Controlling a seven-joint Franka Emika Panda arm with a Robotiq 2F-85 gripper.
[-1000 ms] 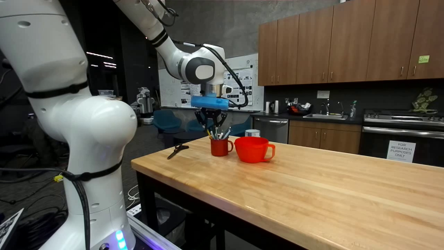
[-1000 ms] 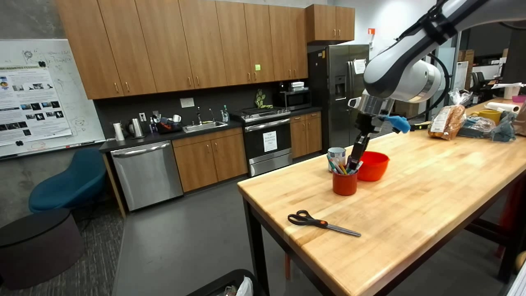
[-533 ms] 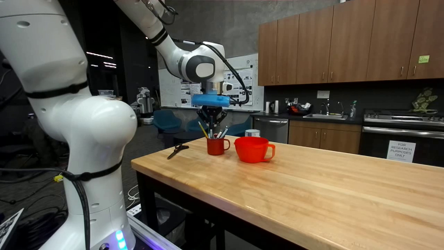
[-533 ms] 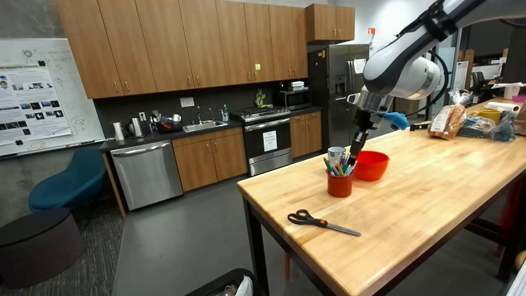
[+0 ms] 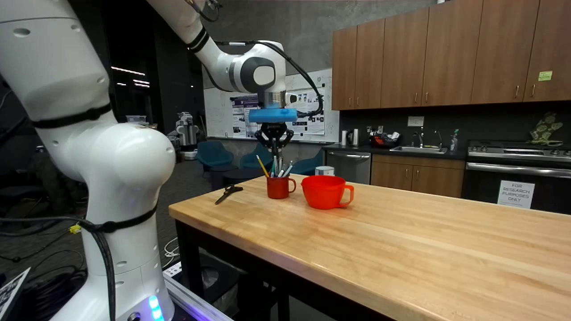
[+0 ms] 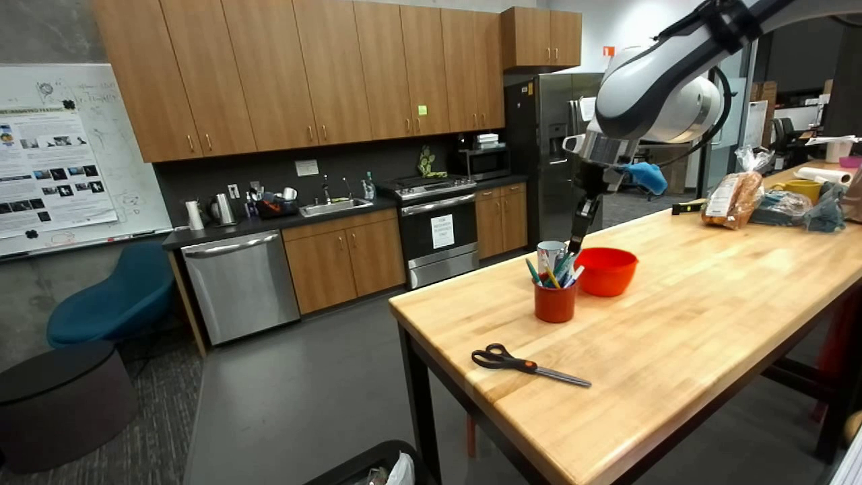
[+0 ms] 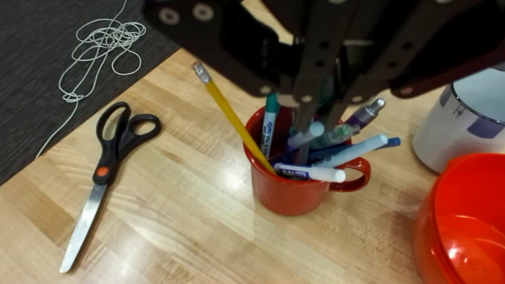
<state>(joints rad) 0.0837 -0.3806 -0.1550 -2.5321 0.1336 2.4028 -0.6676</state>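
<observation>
Extends the white Panda arm [image 5: 120,156] outward, bends down at the wrist [image 5: 265,73], and points the black Robotiq pincer [image 5: 276,154] nearly straight down below its blue-wrapped mount [image 5: 273,115], with fingers [image 7: 305,112] drawn together.

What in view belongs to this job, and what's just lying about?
Likely part of the job:
red mug
pens in it
claw, shut, right at the pens; any grip unclear

Likely just lying about:
scissors
bright red bowl
white cup
bagged bread

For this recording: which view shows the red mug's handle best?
The wrist view: the red mug is largest there, its handle clearly curving out. In an exterior view the mug shows that handle small; in an exterior view the mug shows none.
</observation>
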